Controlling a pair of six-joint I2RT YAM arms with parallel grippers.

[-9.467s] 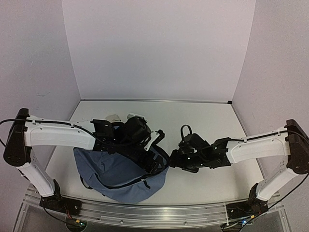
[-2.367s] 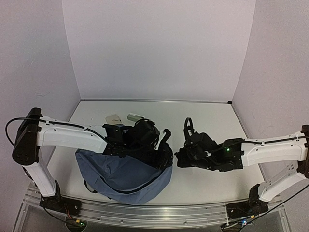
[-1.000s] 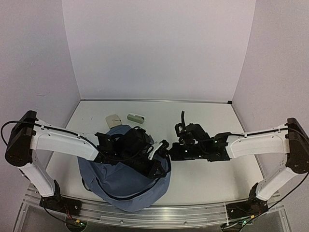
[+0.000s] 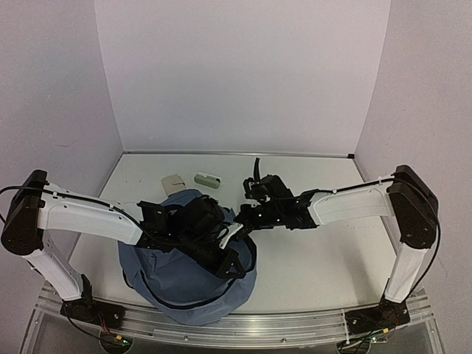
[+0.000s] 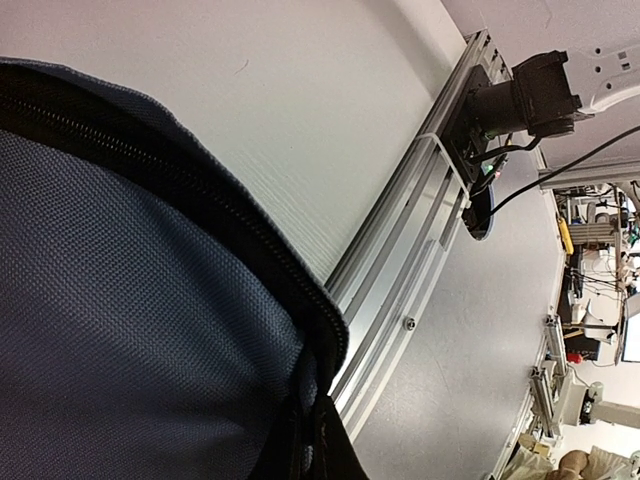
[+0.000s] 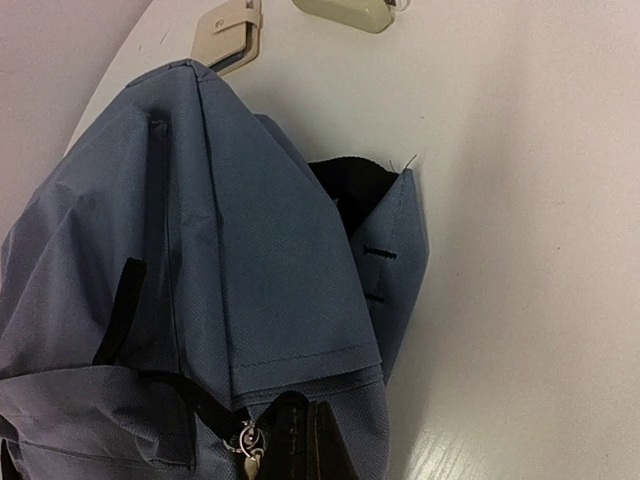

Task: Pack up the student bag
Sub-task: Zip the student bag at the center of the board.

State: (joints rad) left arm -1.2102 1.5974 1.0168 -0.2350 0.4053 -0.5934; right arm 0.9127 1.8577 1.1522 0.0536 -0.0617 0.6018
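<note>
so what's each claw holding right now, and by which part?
Both are shut on the student bag. The left claw pinches the fabric at the zip edge; the right claw grips the top edge beside the zip pull.

My top external camera sits high behind the 2 arm bases, looking down and forward over the whole table (image 4: 324, 273) to the back wall. My left wrist camera is pressed very close to the student bag (image 5: 120, 330), facing along its zipper toward the near-edge rail (image 5: 420, 250). My right wrist camera looks from close range down the bag's blue fabric (image 6: 240, 260) to 2 small pale items (image 6: 345, 12) beyond. All 3 views share the bag; top and right wrist share those items.
</note>
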